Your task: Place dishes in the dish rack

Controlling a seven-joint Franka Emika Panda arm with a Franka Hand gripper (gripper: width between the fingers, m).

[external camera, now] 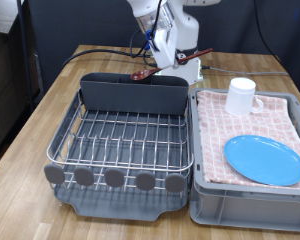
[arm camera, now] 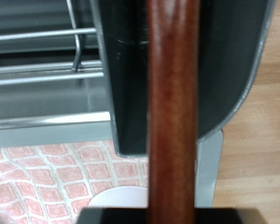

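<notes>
My gripper (external camera: 178,60) is shut on the slim reddish-brown wooden spoon (external camera: 142,74) and holds it just above the tall grey caddy (external camera: 133,93) at the back of the dish rack (external camera: 120,140). In the wrist view the spoon's handle (arm camera: 173,112) runs down the middle over the caddy's dark opening (arm camera: 131,103). The silver wire grid (external camera: 120,135) is bare. The white handled mug (external camera: 241,96) and the round light-blue plate (external camera: 265,159) lie on the pink checked cloth (external camera: 255,125) in the grey bin to the exterior view's right.
The grey bin (external camera: 245,200) stands close against the rack's side. Round grey end caps (external camera: 113,178) line the rack's near edge. Cables (external camera: 110,52) lie on the wooden table (external camera: 40,100) behind the rack.
</notes>
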